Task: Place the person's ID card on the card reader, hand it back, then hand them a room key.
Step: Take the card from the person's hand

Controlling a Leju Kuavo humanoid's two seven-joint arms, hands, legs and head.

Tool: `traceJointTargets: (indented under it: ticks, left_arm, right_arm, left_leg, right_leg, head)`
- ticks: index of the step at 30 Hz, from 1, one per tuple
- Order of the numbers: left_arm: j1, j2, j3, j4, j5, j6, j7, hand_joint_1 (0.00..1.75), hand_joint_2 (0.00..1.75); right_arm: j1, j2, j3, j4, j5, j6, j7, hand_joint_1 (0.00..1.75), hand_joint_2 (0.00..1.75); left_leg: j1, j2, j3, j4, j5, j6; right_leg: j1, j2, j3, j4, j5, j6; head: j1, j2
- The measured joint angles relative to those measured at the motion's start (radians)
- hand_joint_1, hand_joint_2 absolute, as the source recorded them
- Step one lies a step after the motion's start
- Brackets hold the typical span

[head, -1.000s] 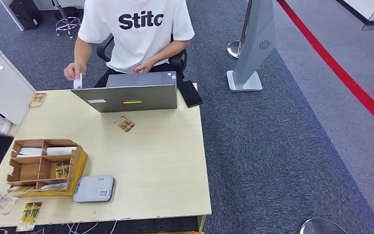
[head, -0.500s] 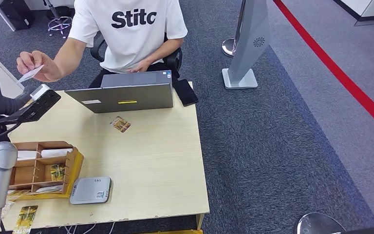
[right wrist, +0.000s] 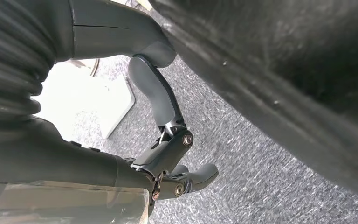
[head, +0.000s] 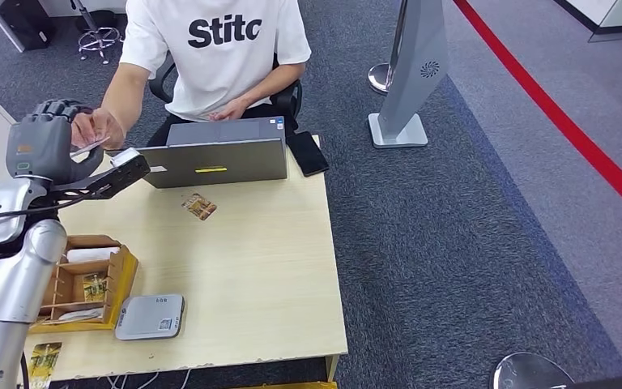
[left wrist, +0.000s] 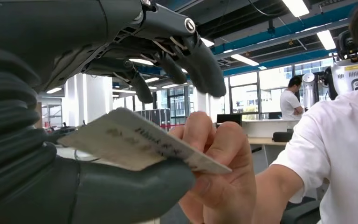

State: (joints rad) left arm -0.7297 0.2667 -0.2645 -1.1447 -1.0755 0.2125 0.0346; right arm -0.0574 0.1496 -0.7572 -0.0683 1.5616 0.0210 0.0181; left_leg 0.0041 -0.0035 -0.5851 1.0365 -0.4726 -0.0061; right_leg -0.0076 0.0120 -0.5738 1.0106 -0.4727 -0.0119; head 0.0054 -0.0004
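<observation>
Your left hand [head: 44,146] is raised at the desk's [head: 251,267] 11 o'clock corner, fingers [left wrist: 200,65] spread over the ID card [left wrist: 135,144], thumb [left wrist: 121,191] under it. The person's hand [head: 97,128] pinches the card's far end. The robot doesn't grip it yet. Reader [head: 151,316] sits at 7 o'clock by the tray [head: 125,279]. Right hand [right wrist: 168,158] hangs w/ fingers loosely apart, holding nothing.

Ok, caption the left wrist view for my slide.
A person's hand offers the ID card into the robot's left hand, card lying above the thumb with fingers apart.
</observation>
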Motion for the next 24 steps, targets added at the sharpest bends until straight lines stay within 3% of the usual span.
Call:
traceJointTargets:
  ticks: [24]
  left_arm:
    - [-0.017, -0.010, -0.003, 0.005, 0.009, -0.013, -0.001, 1.75, 1.75]
  right_arm:
    - [0.014, 0.008, -0.014, -0.055, -0.002, -0.010, 0.003, 0.00, 1.75]
  left_leg:
    - [0.000, 0.000, -0.002, 0.000, 0.000, 0.000]
  right_leg:
    - [0.000, 0.000, -0.001, 0.000, 0.000, 0.000]
  head:
    - [0.000, 0.000]
